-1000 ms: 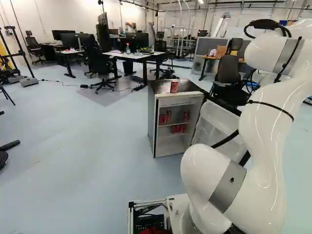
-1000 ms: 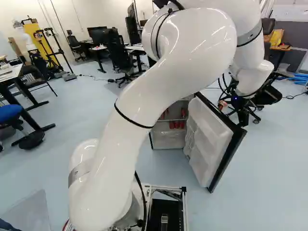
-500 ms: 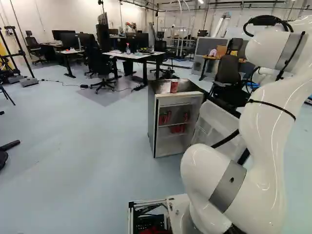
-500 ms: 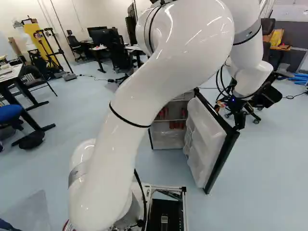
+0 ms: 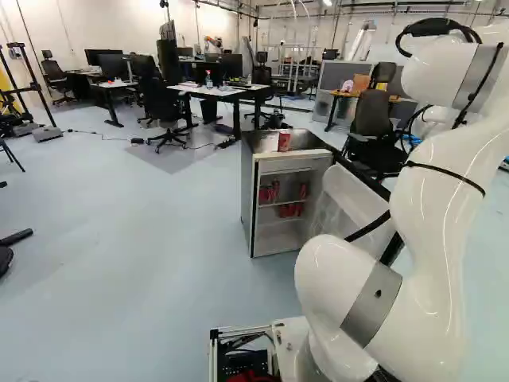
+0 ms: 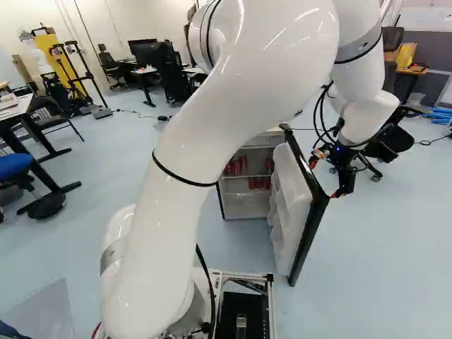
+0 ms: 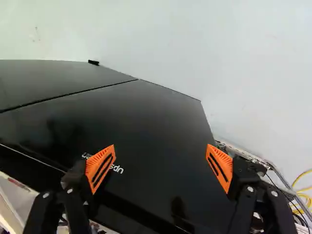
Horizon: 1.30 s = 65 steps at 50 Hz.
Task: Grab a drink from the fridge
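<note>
The small fridge (image 5: 248, 199) stands ahead with its door (image 6: 288, 212) ajar, white inner side partly facing the base. Red cans stand on its shelves, some on the upper one (image 5: 269, 192), others on the lower (image 5: 291, 210); another red can (image 5: 284, 142) is on top. In the right base view the gripper (image 6: 324, 179) is at the door's outer side, near its free edge. From the wrist, the gripper (image 7: 160, 165) stands open over the black outer face of the door (image 7: 146, 122), nothing between its pads. Whether a finger touches the door, I cannot tell.
Behind the fridge are office chairs (image 5: 372, 123) and desks (image 5: 215, 92). A table (image 6: 14, 111) and a blue chair (image 6: 15, 168) stand at the left of the right base view. Yellow cables (image 7: 304, 195) lie beyond one finger in the wrist view.
The door has swung partway toward the fridge opening. My arm has shifted, and the gripper has moved level along the door's outer side. The base has stayed put.
</note>
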Available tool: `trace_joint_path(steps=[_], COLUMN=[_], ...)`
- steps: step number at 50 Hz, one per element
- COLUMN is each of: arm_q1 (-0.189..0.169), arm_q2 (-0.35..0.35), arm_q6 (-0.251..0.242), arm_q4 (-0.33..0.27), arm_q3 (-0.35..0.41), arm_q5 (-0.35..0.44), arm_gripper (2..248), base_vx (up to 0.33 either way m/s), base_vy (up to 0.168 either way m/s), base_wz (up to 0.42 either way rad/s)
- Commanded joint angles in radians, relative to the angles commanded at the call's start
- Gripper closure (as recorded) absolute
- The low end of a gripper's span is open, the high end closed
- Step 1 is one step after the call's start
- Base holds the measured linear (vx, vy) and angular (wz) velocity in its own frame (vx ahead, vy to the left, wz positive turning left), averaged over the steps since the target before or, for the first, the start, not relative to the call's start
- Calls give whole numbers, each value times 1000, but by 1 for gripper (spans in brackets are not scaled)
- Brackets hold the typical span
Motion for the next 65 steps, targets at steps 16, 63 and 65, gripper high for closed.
trace_joint_path(steps=[16, 63, 65], arm_q1=[3, 64, 67], arm_q2=[31, 118, 122], arm_q6=[0, 0, 0], arm_q4=[0, -10, -12], arm_q3=[50, 191, 197], arm_q5=[-26, -27, -27], arm_gripper=[3, 3, 3], base_vx=[0, 0, 0], base_vy=[0, 0, 0], base_wz=[0, 0, 0])
